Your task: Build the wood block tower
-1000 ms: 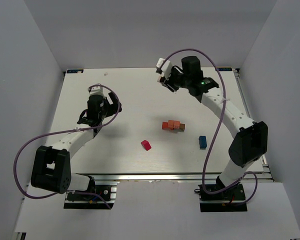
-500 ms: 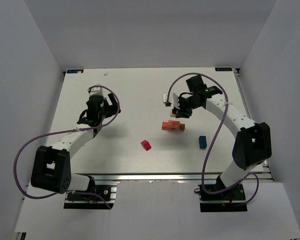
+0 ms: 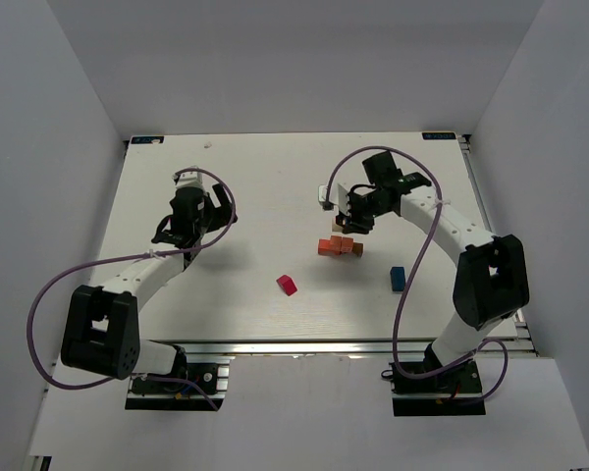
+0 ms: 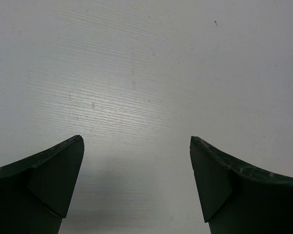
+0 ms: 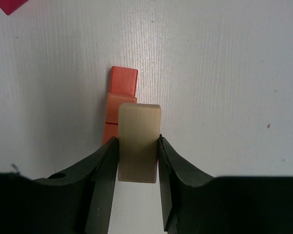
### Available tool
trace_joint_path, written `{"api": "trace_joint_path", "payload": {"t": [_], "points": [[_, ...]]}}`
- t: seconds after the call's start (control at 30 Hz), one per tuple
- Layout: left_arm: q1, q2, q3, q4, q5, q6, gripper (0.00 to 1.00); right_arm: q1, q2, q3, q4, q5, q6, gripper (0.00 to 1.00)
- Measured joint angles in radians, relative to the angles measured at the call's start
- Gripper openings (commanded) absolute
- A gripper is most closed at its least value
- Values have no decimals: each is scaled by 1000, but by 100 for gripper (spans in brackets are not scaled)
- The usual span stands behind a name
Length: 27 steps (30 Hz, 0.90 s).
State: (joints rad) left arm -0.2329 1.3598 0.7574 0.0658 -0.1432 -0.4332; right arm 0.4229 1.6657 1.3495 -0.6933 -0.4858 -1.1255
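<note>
A short row of orange-red and pink-orange blocks (image 3: 338,246) lies flat on the white table (image 3: 255,196), right of centre. My right gripper (image 3: 345,223) is just above and behind it, shut on a tan bar block (image 5: 139,141). In the right wrist view the tan block covers part of the row (image 5: 123,82), and the right gripper (image 5: 138,139) grips its two long sides. A magenta-red block (image 3: 288,285) and a blue block (image 3: 398,278) lie loose nearer the front. My left gripper (image 3: 177,228) is open and empty over bare table at the left, as its wrist view (image 4: 136,142) shows.
The magenta-red block's corner (image 5: 9,5) shows at the top left of the right wrist view. Grey walls enclose the table on three sides. A metal rail (image 3: 304,345) runs along the near edge by the arm bases.
My right gripper swung from the table's far edge towards the near side and came down over the row of blocks, where it has nearly settled. The left arm has not moved.
</note>
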Motion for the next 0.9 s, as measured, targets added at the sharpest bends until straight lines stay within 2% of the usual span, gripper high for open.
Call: {"api": "trace_joint_path", "payload": {"t": [0.9], "points": [[0,22,1,-7,-1,3,98,5,29,-93,92,-4,98,25]]}}
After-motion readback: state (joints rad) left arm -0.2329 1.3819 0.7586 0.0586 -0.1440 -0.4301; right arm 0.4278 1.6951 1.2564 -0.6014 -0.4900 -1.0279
